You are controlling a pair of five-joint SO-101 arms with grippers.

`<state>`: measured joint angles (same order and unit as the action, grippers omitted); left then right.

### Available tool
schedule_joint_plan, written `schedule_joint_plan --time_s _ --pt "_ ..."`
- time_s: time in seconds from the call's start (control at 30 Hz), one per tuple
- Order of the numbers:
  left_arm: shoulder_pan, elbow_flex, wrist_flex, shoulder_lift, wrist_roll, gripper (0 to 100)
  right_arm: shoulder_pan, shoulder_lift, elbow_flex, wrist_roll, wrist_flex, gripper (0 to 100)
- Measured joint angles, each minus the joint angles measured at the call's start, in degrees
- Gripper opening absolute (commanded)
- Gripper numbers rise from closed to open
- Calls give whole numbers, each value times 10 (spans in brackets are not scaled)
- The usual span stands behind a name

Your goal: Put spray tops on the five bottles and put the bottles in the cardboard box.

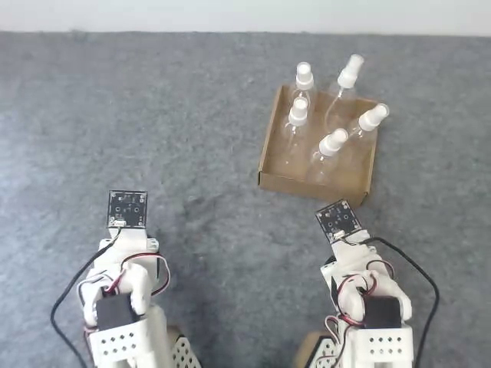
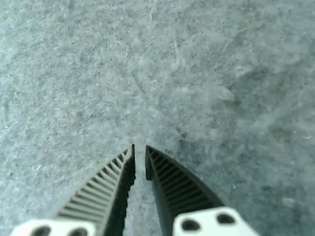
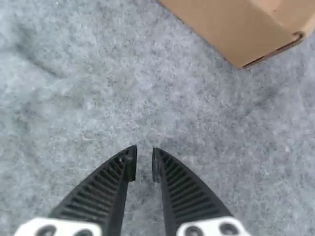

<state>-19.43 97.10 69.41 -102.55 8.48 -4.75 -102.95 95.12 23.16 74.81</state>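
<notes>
Here: five bottles [image 1: 298, 115] (tops [image 1: 304, 73] on) inside cardboard box [image 1: 307, 186].

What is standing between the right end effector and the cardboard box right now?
Nothing visible. Bare grey carpet lies between the right end effector and the near wall of the cardboard box.

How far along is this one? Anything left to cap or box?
Looks finished: all five bottles sit in the cardboard box, each with a spray top on. Nothing in hand: the left gripper and right gripper are shut and empty, clear of the box. Nothing visibly left.
</notes>
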Motion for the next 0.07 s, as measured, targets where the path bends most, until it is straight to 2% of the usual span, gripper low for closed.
schedule_joint_plan --time_s 0.07 --pt "0 0 0 0 0 28 0 0 0 0 0 6"
